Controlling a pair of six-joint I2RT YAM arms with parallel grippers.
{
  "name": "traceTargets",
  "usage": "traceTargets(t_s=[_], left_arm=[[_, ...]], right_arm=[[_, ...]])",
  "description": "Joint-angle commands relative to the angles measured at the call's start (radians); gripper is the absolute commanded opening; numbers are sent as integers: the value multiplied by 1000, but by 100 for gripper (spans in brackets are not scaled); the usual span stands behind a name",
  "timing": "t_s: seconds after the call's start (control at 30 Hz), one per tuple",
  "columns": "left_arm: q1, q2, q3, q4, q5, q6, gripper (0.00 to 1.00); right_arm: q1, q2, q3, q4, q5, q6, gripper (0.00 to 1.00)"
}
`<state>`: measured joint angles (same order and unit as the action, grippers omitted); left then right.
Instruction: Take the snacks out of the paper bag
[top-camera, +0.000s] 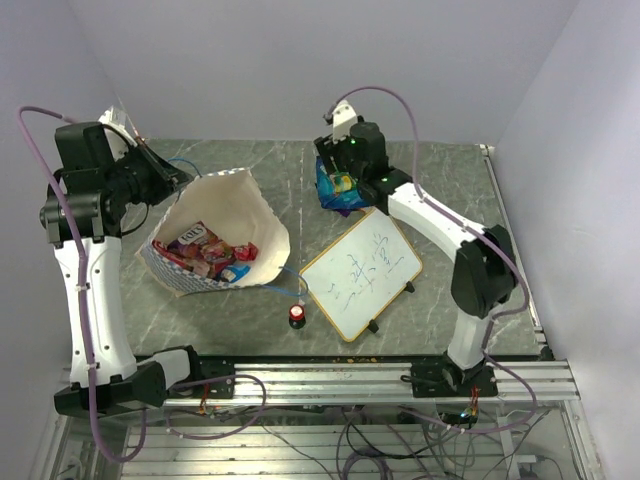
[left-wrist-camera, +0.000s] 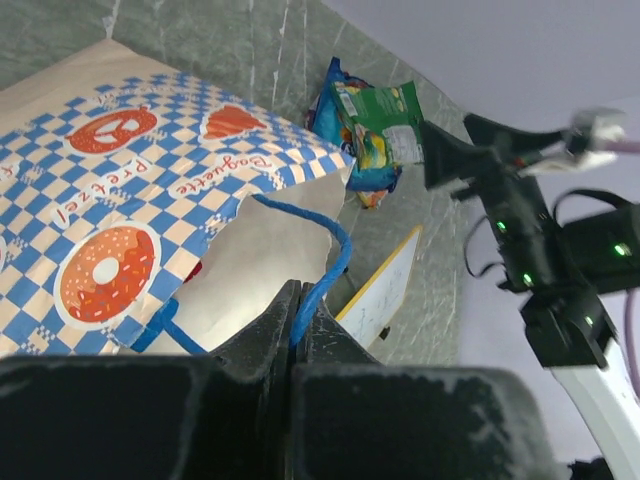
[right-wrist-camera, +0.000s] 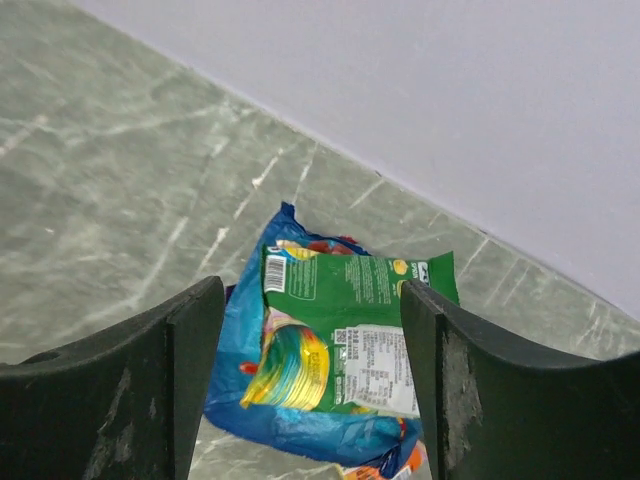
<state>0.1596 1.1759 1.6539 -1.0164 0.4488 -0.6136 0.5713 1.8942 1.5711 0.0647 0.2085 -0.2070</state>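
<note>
Green packet (right-wrist-camera: 350, 310) under R hand (right-wrist-camera: 310, 290), jaws spread.

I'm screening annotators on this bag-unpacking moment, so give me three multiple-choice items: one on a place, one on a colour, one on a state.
1. The green packet lies:
A. alone on bare table
B. on top of a blue packet
C. underneath a blue packet

2. The top of the small knob near the whiteboard is:
A. red
B. yellow
C. white

3. The left gripper is:
A. open
B. shut on a snack packet
C. shut on the blue cord handle of the paper bag

Answers:
1 B, since the right wrist view shows blue foil sticking out beneath the green one.
2 A, since the top view shows a red cap.
3 C, since the left wrist view shows the cord running in between the closed fingers.
</note>
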Motion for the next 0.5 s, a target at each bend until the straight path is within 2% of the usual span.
traceTargets(t_s=[0.0,0.2,0.4,0.47], left_arm=[[-4,16,74,77,-38,6,7],[6,138,268,84,-42,96,7],[7,275,544,29,-35,290,7],[6,297,589,34,-19,334,7]], right_arm=[[-5,-118,-55,-64,-59,130,71],[19,-320,-251,-72,-201,299,71],[42,-418,-343,-123,-205,256,71],[52,-440,-356,-123,-195,225,71]])
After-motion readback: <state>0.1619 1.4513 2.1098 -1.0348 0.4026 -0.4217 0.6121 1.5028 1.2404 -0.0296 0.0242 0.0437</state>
